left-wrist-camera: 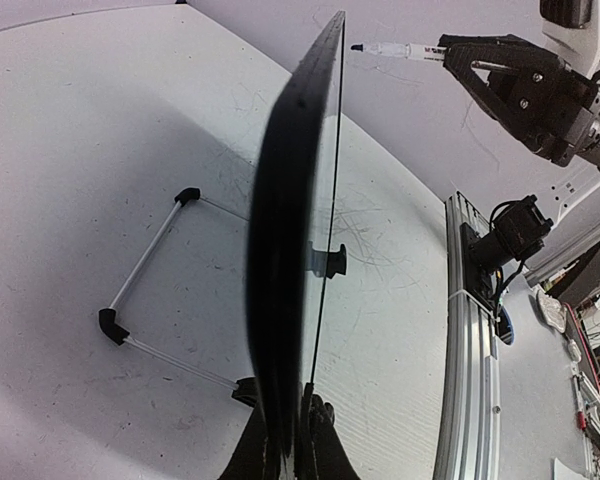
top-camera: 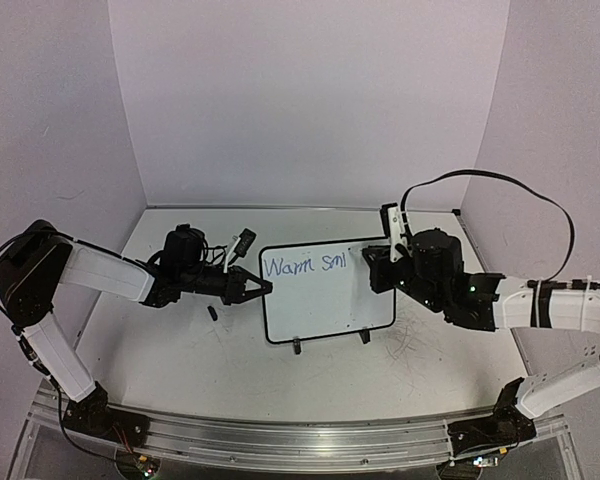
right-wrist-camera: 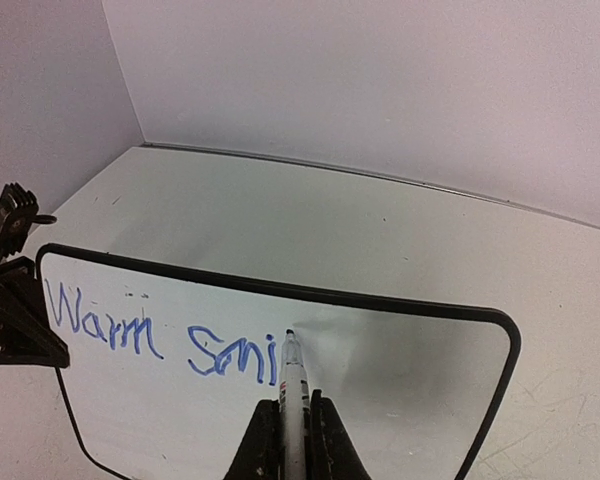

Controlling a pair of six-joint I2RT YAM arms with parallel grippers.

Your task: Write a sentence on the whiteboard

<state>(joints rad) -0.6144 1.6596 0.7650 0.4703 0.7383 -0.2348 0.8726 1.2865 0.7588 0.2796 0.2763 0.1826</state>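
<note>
**Marker at the board, "Warm smi" written**

White scuffed counter (top-camera: 200, 360), pale lilac walls behind, and we're looking at the whiteboard (top-camera: 325, 300), upright on its black feet (top-camera: 296, 346) mid-counter, between the two arms. The left fingers (left-wrist-camera: 320, 440) are clamped on its left edge, one on each side of the frame. Over on the right, the right fingers (right-wrist-camera: 265, 440) are closed on a marker (right-wrist-camera: 293, 385), which points up the board with its tip at the surface. The sentence (right-wrist-camera: 160, 335) runs along the top in blue, and we read only "Warm smi"; the tip sits just right of that last letter. Behind the board we see a wire brace (left-wrist-camera: 146, 256) with black corners lying on the counter.
</note>
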